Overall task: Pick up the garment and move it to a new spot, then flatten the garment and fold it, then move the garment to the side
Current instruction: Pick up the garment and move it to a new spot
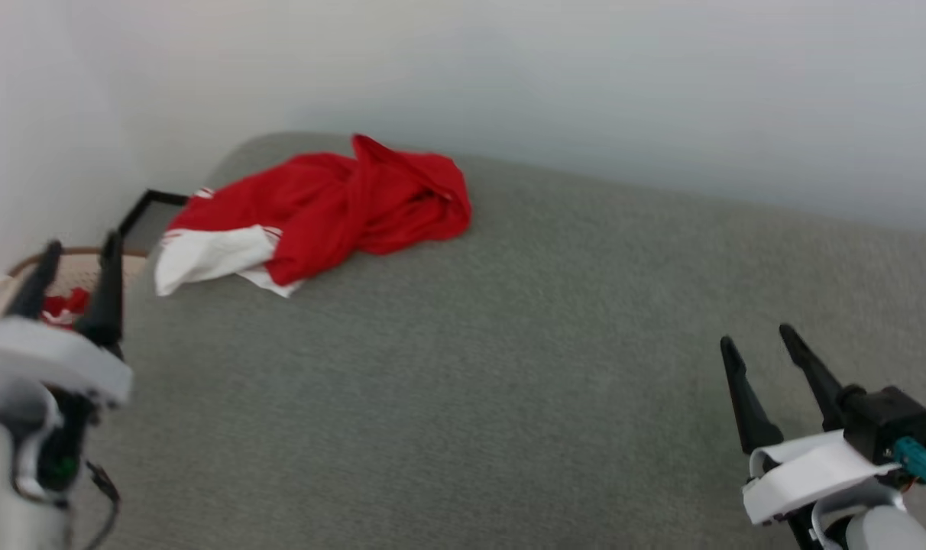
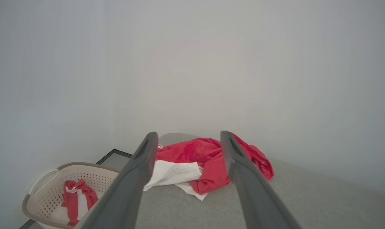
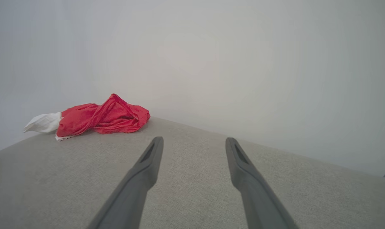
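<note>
The garment (image 1: 333,210) lies crumpled in a heap at the far left of a grey upholstered surface (image 1: 509,397), close to the pale wall (image 1: 585,84) behind it. Most of what shows is red cloth, bunched and twisted into folds. One white sleeve with red striped trim spreads out at the heap's left end, toward the surface's left edge, and a bit more white cloth peeks out at its near side. No print or number can be made out on it.

In the left wrist view the garment (image 2: 208,162) sits beyond the fingers, partly hidden by them. In the right wrist view it (image 3: 100,117) lies far off to the left.

Off the left edge of the surface, lower down, stands a beige perforated basket (image 2: 100,178) with a brown rim and a handle cut-out. Inside it lies a small red-and-white cloth bundle (image 2: 75,197), slumped against the bottom. In the head view the basket (image 1: 58,252) and the bundle (image 1: 64,307) are partly hidden behind the left claw. A thin black frame (image 1: 146,202) shows just beyond the basket.

The left claw (image 1: 82,252) hangs at the near left, fingers spread wide and holding nothing, well apart from the garment; its wrist view (image 2: 188,136) shows the same gap. The right claw (image 1: 756,338) hovers over the near right of the surface, also wide and empty (image 3: 195,140).
</note>
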Tool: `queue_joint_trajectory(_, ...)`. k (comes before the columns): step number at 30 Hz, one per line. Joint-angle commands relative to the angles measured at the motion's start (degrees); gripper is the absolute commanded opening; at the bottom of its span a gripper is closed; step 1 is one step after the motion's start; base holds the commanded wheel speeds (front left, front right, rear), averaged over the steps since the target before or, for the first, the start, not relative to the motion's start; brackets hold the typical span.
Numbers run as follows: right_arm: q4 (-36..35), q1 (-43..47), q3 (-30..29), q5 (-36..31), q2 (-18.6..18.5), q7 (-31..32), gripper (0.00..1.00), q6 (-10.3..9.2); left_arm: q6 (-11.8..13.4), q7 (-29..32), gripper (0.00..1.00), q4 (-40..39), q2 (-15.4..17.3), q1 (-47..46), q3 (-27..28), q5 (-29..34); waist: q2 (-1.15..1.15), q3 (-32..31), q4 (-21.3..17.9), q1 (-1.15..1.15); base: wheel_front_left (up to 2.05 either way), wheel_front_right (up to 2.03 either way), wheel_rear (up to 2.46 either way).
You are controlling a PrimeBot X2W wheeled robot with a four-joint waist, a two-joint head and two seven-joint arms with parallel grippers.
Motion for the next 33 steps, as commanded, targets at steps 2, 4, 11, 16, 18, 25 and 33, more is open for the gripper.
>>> queue_joint_trajectory(2, -0.9, -1.6, -0.3, -0.8, -0.3, 0.3, 1.0, -0.08, -0.2, 2.0, 1.0, 2.2, 2.0, -3.7, -1.1, -1.6, 0.0, 7.5, -6.2, 0.0, 0.0, 0.0, 0.0)
queue_joint_trajectory(4, -1.5, -2.5, -0.4, -1.2, -0.3, 0.3, 1.0, -0.08, -0.2, 3.5, 1.0, 4.4, 4.0, -6.8, -2.0, -2.9, 0.0, 9.7, -7.7, 0.0, 0.0, 0.0, 0.0)
queue_joint_trajectory(11, -3.5, -4.9, -1.2, -2.2, 0.2, 0.5, 1.0, -0.08, -0.3, 7.3, 1.0, 13.8, 9.2, -15.8, -6.8, -6.9, 0.0, 16.5, -11.9, 0.0, 0.0, 0.0, 0.0)
queue_joint_trajectory(16, -4.7, -6.5, -1.5, -2.9, 0.3, 0.6, 1.0, -0.08, -0.3, 9.6, 1.0, 20.6, 12.1, -22.4, -10.9, -9.0, 0.0, 21.2, -13.8, 0.0, 0.0, 0.0, 0.0)
queue_joint_trajectory(18, -5.2, -7.1, -1.5, -3.3, 0.4, 0.7, 1.0, -0.08, -0.3, 10.8, 1.0, 23.8, 13.1, -25.3, -12.1, -9.5, 0.0, 23.1, -14.5, 0.0, 0.0, 0.0, 0.0)
queue_joint_trajectory(25, -7.5, -8.9, -1.9, -4.1, 0.5, 1.3, 1.0, -0.08, -0.3, 15.2, 1.0, 33.1, 15.4, -33.4, -15.8, -11.0, 0.0, 29.0, -16.5, 0.0, 0.0, 0.0, 0.0)
queue_joint_trajectory(33, -10.9, -8.3, -3.0, -5.2, 0.9, 2.2, 1.0, -0.08, -0.3, 20.7, 1.0, 43.1, 15.0, -40.3, -20.4, -11.6, 0.0, 34.4, -17.0, 0.0, 0.0, 0.0, 0.0)
